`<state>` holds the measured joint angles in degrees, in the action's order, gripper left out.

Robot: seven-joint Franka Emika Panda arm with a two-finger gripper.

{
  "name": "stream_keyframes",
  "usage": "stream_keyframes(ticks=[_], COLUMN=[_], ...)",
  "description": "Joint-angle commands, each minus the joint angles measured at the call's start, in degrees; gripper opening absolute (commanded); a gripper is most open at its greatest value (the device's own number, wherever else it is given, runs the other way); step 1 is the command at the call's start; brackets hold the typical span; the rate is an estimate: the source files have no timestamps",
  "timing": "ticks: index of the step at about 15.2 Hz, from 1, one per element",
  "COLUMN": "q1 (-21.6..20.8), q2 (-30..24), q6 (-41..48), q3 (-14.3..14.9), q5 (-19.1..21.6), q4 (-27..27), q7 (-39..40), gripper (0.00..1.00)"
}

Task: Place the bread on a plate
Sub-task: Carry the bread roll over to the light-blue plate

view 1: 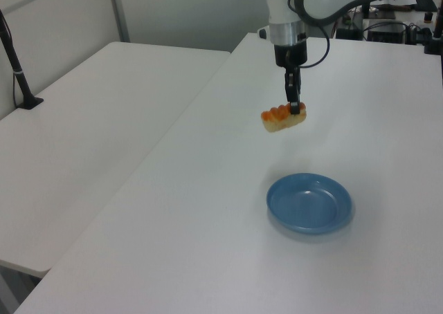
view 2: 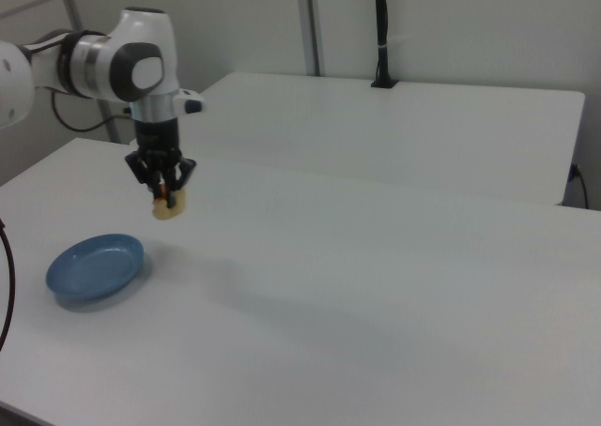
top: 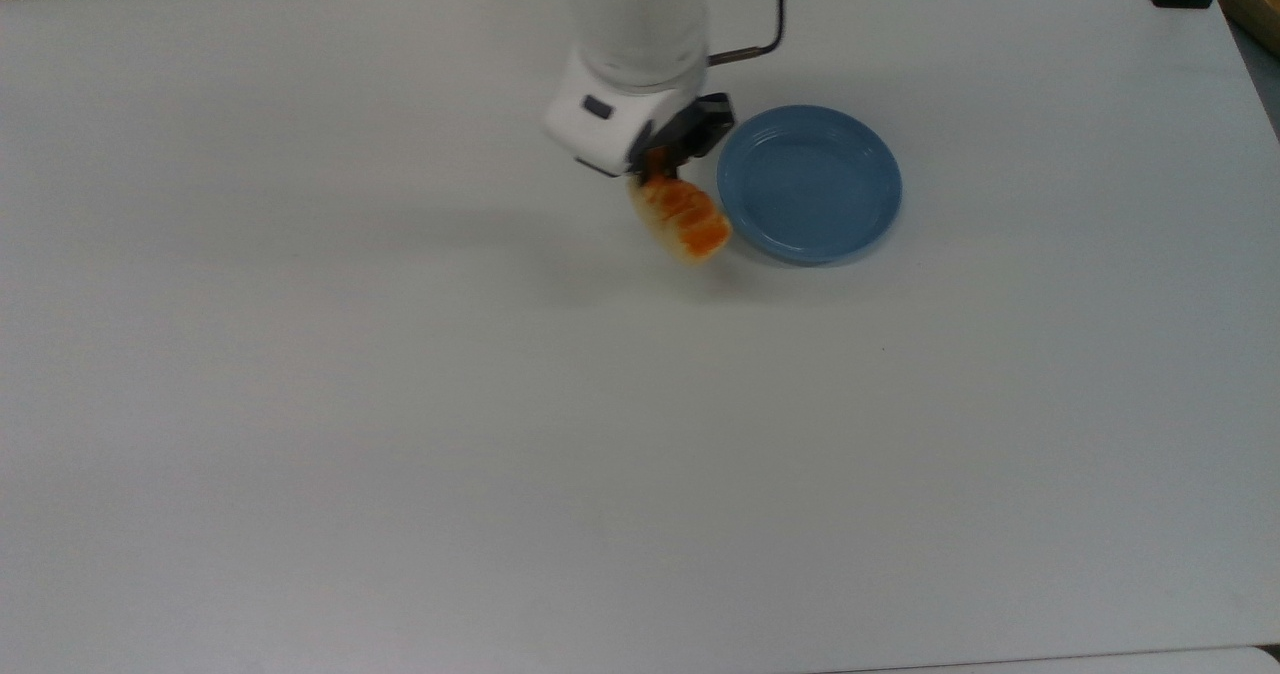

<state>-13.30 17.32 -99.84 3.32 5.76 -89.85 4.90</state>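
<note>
Table (top: 300, 404): white and bare, spreading across the top view's left and near side; both task things lie over its far half.

Gripper (top: 662, 166): just left of the plate in the top view, pointing down from the white wrist, well above the table in the left view (view 1: 293, 106) and the right view (view 2: 162, 193); its fingers are pinched narrow on one end of the bread.

Bread (top: 681, 219): held in the air at its far end, the rest sticking out past the fingers toward the near right in the top view; in the left view (view 1: 282, 118) it hangs roughly level, clear of the surface.

Long axis: diagonal in the top view, running from the fingers toward the plate's near-left rim, the free end about level with that rim.

Plate (top: 812, 182): light blue, nothing on it, flat on the table immediately to the top view's right of the bread; in the left view (view 1: 309, 203) it sits nearer the camera and lower than the loaf.

Deciding relation: the plate's centre lies to the top view's right of the fingers, so I judge the carry needs a little more travel that way before lowering.

Risk, as a guess: the end grip leaves most of the loaf overhanging, so it could droop or land on the rim.
</note>
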Motion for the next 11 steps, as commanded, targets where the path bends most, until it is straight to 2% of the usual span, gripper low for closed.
stream_keyframes(ticks=[1, 3, 7, 11], q1=[-5.15, -6.55, -9.1, -9.02], q2=[-1.5, -2.55, -0.54, 1.92], q6=[1.05, 1.05, -0.96, -5.44], q3=[-0.42, -2.26, -8.5, -10.09], q5=[2.67, 5.13, 4.7, 4.18], q4=[-1.03, -1.03, -1.47, -1.99], q7=[-6.12, -7.97, -15.96, -19.14], gripper=[0.25, 0.25, 0.25, 0.25])
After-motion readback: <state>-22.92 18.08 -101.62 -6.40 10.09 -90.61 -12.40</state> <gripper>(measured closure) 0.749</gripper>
